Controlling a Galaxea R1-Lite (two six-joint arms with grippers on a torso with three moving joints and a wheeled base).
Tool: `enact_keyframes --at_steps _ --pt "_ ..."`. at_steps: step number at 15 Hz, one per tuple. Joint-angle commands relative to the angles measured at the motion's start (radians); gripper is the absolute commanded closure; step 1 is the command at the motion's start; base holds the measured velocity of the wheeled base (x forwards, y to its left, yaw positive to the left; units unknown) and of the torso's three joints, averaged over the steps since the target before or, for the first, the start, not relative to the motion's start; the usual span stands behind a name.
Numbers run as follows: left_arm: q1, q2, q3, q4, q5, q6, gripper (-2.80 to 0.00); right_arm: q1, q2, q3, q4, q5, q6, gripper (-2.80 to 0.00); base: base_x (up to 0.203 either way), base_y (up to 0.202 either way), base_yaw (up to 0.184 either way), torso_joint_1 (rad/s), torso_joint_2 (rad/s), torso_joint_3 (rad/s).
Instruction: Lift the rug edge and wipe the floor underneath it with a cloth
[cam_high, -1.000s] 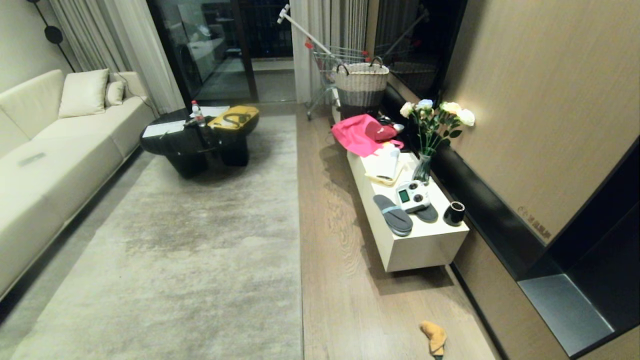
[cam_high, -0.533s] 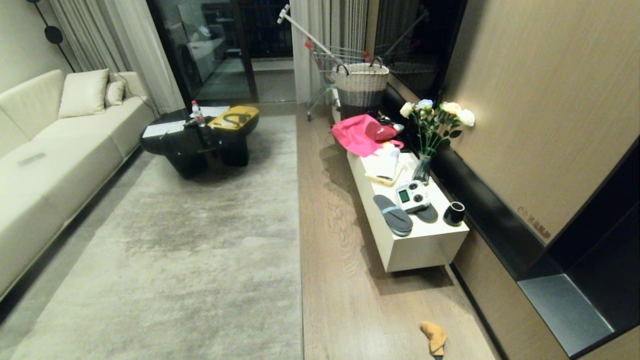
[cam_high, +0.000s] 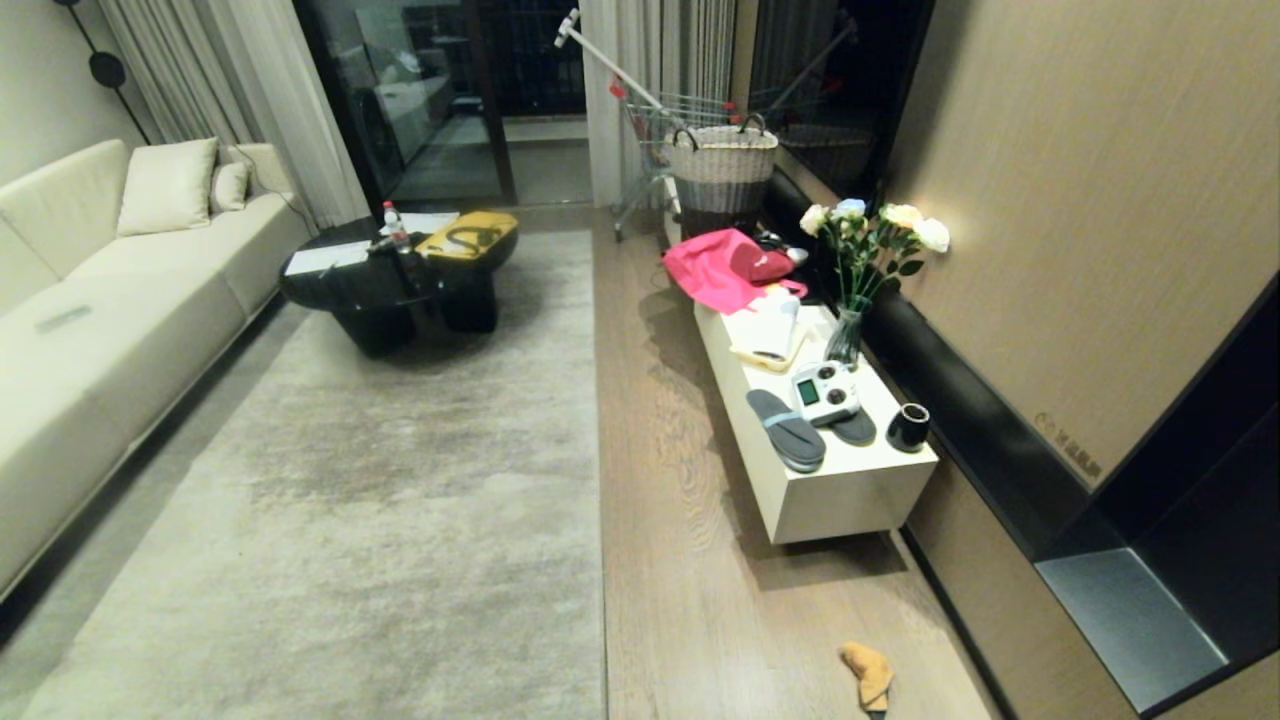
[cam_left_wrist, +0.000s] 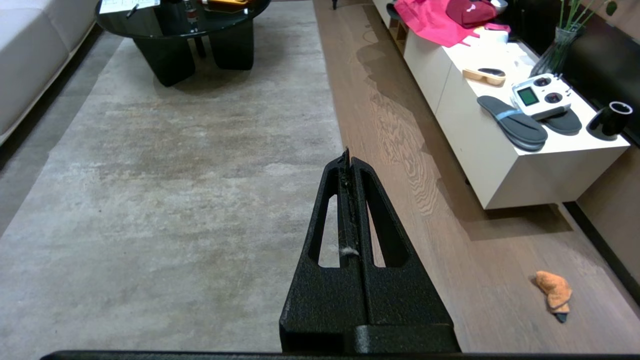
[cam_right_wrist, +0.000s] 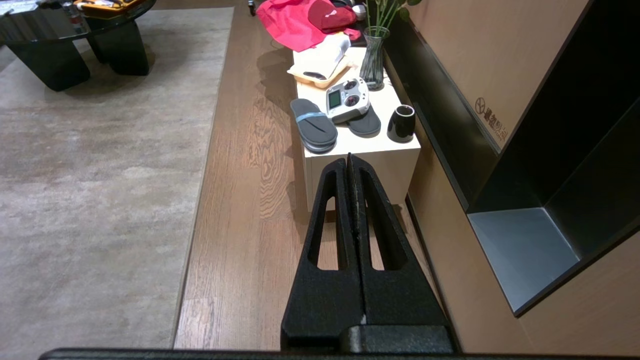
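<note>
Cloth (cam_high: 869, 675): orange-tan, crumpled, on floor (cam_high: 690, 560) near white bench (cam_high: 850, 490), well apart from rug edge (cam_high: 598, 480), which lies flat. Left pincer (cam_left_wrist: 348, 157): fingers together, empty. Right pincer (cam_right_wrist: 349, 160): together, empty.

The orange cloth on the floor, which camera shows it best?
The left wrist view: the cloth lies whole on the floor. The head view shows it at the picture's bottom edge. The right wrist view misses it.
</note>
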Motion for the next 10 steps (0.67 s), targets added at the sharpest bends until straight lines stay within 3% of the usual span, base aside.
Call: enact_keyframes --at_steps 1,10 --pt "0.000 0.001 0.000 0.000 0.001 0.000 0.00 0.000 0.001 0.000 0.000 0.000 -0.001 0.00 0.000 0.000 0.000 0.000 0.00 0.000" --pt "0.000 0.000 0.000 -0.001 0.000 0.000 0.00 0.000 0.001 0.000 0.000 0.000 -0.001 0.00 0.000 0.000 0.000 0.000 0.00 0.000"
